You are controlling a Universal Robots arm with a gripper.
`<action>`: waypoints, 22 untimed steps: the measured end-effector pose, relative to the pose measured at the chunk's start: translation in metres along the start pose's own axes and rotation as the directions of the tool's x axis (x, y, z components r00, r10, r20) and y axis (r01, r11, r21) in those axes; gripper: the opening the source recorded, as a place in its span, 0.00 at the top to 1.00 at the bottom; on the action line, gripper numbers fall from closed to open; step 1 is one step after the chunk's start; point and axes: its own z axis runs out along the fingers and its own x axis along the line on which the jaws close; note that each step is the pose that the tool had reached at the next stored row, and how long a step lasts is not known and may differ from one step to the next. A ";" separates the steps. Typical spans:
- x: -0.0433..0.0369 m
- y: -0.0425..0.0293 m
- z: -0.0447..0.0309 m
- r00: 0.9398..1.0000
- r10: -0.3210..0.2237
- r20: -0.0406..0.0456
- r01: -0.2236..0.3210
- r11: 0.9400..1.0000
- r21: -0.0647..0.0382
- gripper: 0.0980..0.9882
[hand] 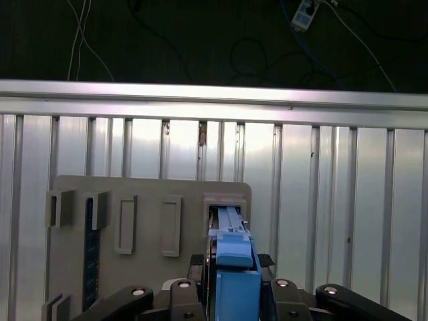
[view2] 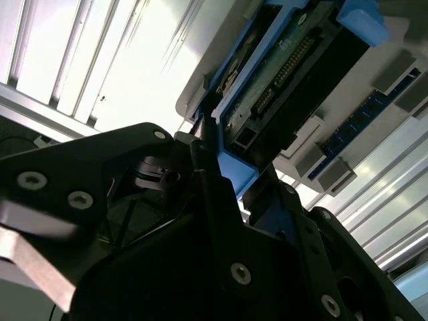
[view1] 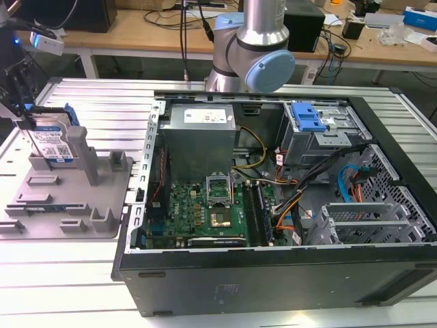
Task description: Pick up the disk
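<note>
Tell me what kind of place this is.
Probably a robotics lab or test bench for computer assembly. An open computer case with its motherboard exposed sits on a slotted aluminium table, the disk stands in a grey holder fixture beside it, and cluttered wooden benches run behind.

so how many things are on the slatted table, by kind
disk: 1
grey holder fixture: 1
blue memory module: 1
open computer case: 1
total: 4
</note>
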 end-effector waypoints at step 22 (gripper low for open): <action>0.0015 0.0006 0.0004 1.000 0.000 0.011 0.000 1.000 0.001 0.70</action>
